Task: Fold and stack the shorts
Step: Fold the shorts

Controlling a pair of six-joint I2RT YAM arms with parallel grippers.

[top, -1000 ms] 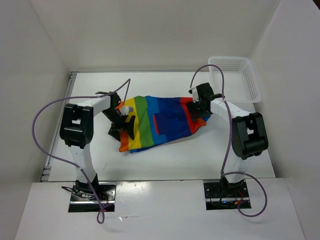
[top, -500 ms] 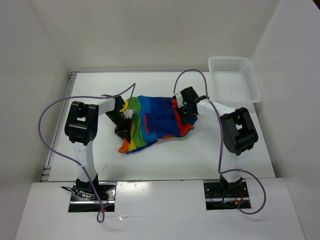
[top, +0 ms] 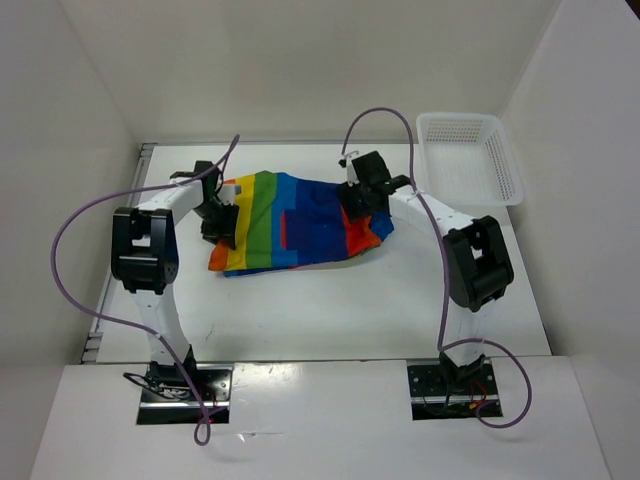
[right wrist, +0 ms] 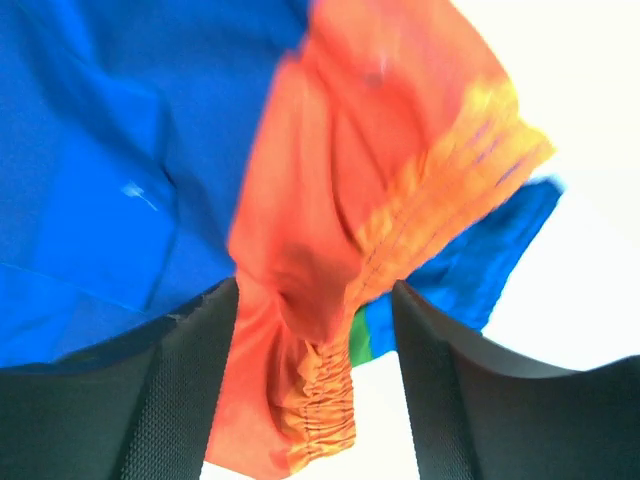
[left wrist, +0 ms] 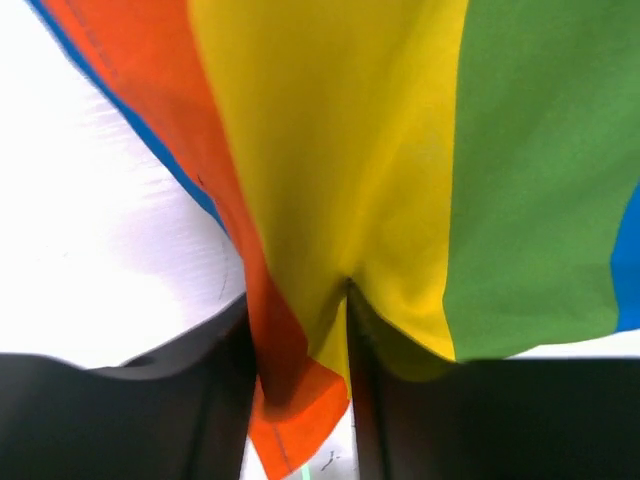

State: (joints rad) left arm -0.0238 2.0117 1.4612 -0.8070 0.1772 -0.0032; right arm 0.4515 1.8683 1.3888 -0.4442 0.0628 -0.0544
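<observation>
Running left-right: the shorts (top: 297, 221), orange leftward

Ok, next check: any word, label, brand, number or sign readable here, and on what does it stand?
No readable text anywhere.
On the rainbow-striped cloth shorts: only stripes and stitching.
On the white plastic mesh basket: nothing.
On the metal base plates under the arms: too small to read.

Left gripper (top: 222, 224) jaws clamped, right gripper (top: 357, 200) jaws clamped, arms angled inward

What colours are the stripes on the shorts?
Rainbow stripes: orange, yellow, green, blue and red. The top external view shows the shorts best.
</observation>
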